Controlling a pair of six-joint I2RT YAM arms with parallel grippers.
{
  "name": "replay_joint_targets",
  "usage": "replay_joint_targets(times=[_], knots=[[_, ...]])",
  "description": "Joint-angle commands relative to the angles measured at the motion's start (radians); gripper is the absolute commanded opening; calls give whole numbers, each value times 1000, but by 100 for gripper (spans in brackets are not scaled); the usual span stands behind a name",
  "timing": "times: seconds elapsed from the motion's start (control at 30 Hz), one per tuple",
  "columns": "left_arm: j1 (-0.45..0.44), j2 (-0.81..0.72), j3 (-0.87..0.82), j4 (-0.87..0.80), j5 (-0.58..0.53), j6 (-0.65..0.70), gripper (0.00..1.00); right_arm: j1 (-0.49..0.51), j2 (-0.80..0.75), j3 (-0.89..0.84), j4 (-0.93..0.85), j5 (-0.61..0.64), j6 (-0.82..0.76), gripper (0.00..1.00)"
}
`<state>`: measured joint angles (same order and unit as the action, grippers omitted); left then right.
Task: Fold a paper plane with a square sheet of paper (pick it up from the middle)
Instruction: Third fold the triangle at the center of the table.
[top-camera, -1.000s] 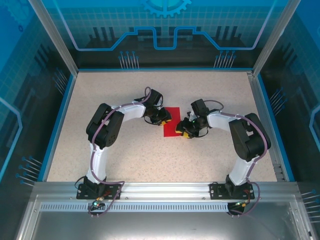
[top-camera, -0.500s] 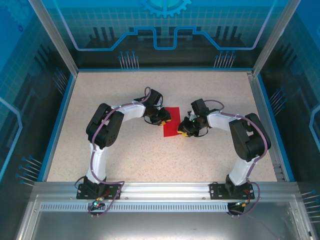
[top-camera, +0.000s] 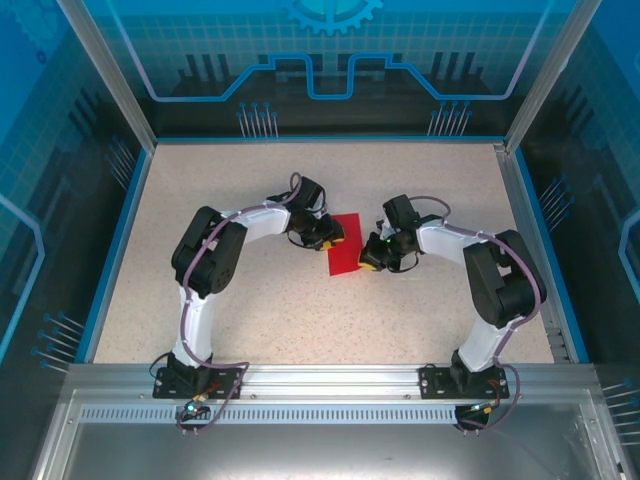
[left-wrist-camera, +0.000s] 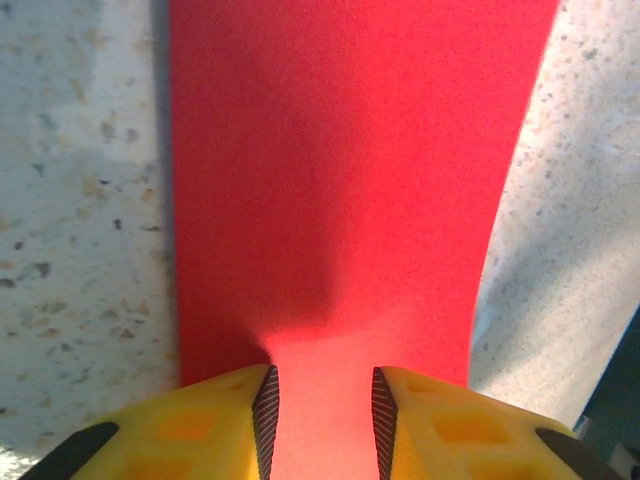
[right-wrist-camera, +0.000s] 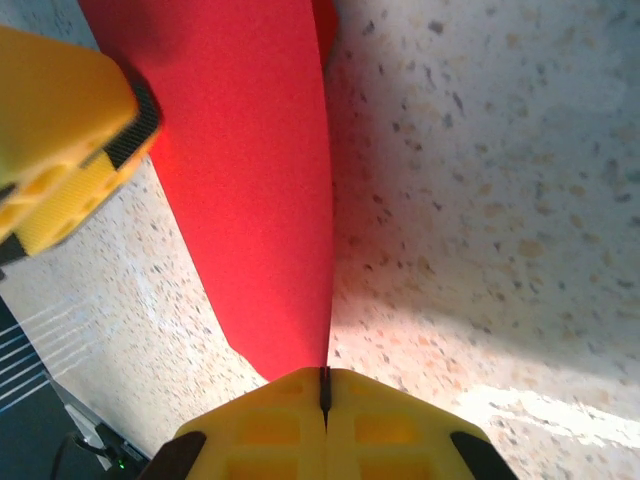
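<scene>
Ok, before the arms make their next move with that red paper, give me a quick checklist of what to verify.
1. Right gripper shut on an edge of the square sheet of paper: ok.
2. Left gripper closed on the sheet: not ok, its jaws stand parted with red paper in the gap.
3. Grippers on opposite sides of the sheet, apart from each other: ok.
4. Sheet free of tears where it shows: ok.
5. Right grip at the middle of its edge: cannot tell.
</scene>
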<state>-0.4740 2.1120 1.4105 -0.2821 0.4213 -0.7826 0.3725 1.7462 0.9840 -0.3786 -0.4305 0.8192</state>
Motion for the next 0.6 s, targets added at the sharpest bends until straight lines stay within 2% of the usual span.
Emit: replay_joint_targets(times=[0.0,0.27,0.57], knots=[[8,-66,34,2,45,44,34,0,-20,25,-114,-17,-74,0],[8,-24,41,-46,-18,77,32,0,-25,27,-151,-25,-103,0],[8,29,57,-110,-90,96,29,3,-8,54,-92,-46,-87,0]])
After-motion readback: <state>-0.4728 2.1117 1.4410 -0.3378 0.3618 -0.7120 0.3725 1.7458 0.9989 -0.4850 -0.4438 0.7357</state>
